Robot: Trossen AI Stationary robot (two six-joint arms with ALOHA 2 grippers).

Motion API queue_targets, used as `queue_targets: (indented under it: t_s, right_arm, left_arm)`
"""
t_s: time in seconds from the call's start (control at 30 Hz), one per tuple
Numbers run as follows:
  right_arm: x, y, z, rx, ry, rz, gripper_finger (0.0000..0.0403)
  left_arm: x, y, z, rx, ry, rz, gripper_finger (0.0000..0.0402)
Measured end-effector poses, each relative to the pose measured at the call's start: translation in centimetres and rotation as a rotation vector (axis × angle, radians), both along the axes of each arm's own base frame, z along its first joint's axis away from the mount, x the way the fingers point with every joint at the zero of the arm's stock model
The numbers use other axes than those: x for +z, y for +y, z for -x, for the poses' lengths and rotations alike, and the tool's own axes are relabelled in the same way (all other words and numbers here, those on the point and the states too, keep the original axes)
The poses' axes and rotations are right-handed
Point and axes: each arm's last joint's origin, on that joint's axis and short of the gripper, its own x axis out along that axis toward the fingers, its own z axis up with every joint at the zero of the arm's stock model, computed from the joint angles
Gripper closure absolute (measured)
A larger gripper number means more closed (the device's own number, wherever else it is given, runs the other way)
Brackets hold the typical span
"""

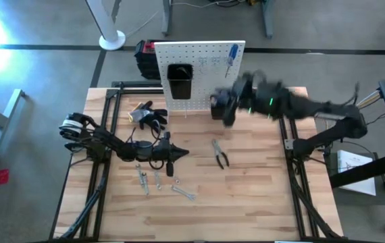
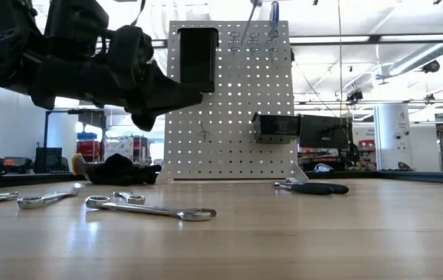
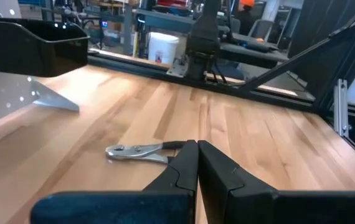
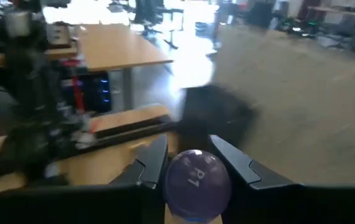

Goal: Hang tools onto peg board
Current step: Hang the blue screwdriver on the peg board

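Note:
The white peg board (image 1: 199, 64) stands at the table's far edge with two black bins (image 2: 198, 58) (image 2: 277, 126); a blue-handled screwdriver (image 1: 232, 57) hangs near its top. My right gripper (image 4: 190, 155), blurred, is high in front of the board's right part (image 1: 227, 101) and shut on another blue-handled screwdriver (image 4: 196, 183). My left gripper (image 3: 197, 149) is shut and level over the table's middle (image 1: 182, 152), touching nothing. Pliers (image 1: 219, 154) lie flat just beyond its tips (image 3: 137, 151). Four silver wrenches (image 1: 157, 181) lie flat nearer the front. My right gripper pinches the screwdriver's blue handle (image 4: 197, 177) between its two fingers (image 4: 149, 165), one on each side. The handle's rounded end, marked P1, faces the wrist camera and hides the shaft. The screwdriver is lifted clear of the table.
Black work gloves (image 1: 148, 115) lie left of the board's foot. Black frame rails (image 1: 108, 115) run along both sides of the wooden tabletop (image 1: 246, 202), which shows bare wood at the front and right. A white fan stand (image 1: 111, 40) is on the floor behind.

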Motion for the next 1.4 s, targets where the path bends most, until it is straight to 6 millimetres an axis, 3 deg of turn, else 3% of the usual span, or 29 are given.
queue_targets:
  t_s: [0.2,0.37,0.47,0.63,1.03,1.4]
  right_arm:
    - [7.1,-5.0,1.1,-0.047,0.025,0.023,0.0328]
    - [9.3,-8.6,0.9,-0.064,0.084,-0.022,0.0328]
    - [9.2,-10.1,0.1,-0.073,0.126,-0.028,0.0328]
    - [8.4,-11.5,0.5,-0.066,0.139,-0.061,0.0328]
    - [11.1,-10.7,2.7,-0.073,0.032,0.008,0.0328]
    - [9.0,-12.7,0.6,-0.094,0.113,-0.031,0.0328]
  left_arm:
    - [0.1,0.0,0.0,0.0,-0.004,0.01,0.0401]
    - [0.1,-0.1,0.0,-0.001,-0.006,0.023,0.0401]
    - [0.1,-0.1,0.0,-0.001,-0.006,0.023,0.0401]
    - [0.0,-0.1,0.0,-0.002,0.0,0.023,0.0401]
    - [-0.1,-0.1,0.0,-0.007,0.01,0.025,0.0401]
    - [-0.1,-0.1,0.0,-0.008,0.01,0.022,0.0401]
